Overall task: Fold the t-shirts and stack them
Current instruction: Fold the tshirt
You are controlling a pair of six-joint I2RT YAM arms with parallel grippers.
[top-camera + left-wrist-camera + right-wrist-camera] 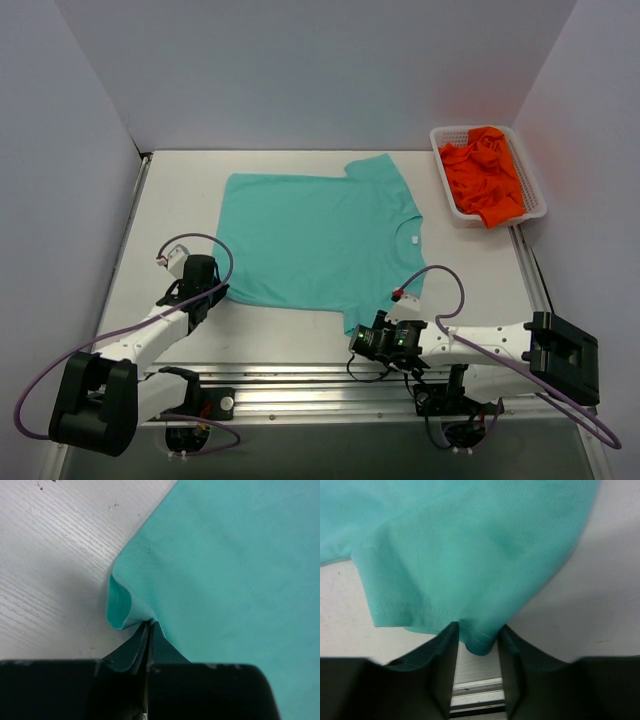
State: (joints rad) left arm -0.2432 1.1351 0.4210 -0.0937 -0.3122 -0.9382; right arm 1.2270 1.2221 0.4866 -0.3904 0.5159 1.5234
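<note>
No fold yet: the teal t-shirt [320, 235] lies flat at centre, left gripper [149, 630] pinching its 7 o'clock hem corner, right gripper [477, 640] jaws flanking the 5 o'clock sleeve, grip uncertain, while orange t-shirts [485, 175] wait in a basket [440, 175] at 2 o'clock.

The left arm [150, 335] is showing a smooth white link shell between black joint housings, and it is ending in a boxy black motor block [92, 400] with an open slot. The right arm [480, 345] is wearing the same white shell and a matching black block [565, 352]. A thin purple cable [210, 240] is running along the left arm in loose loops. The right arm's purple cable [445, 272] is finishing in a small red plug [398, 295]. Tiny green spots [403, 338] are showing on the right wrist. The left gripper [149, 630] is showing matte black fingers [167, 652] tapering to thin edges. The right gripper [477, 635] is showing thick, flat-sided ones [445, 665].
</note>
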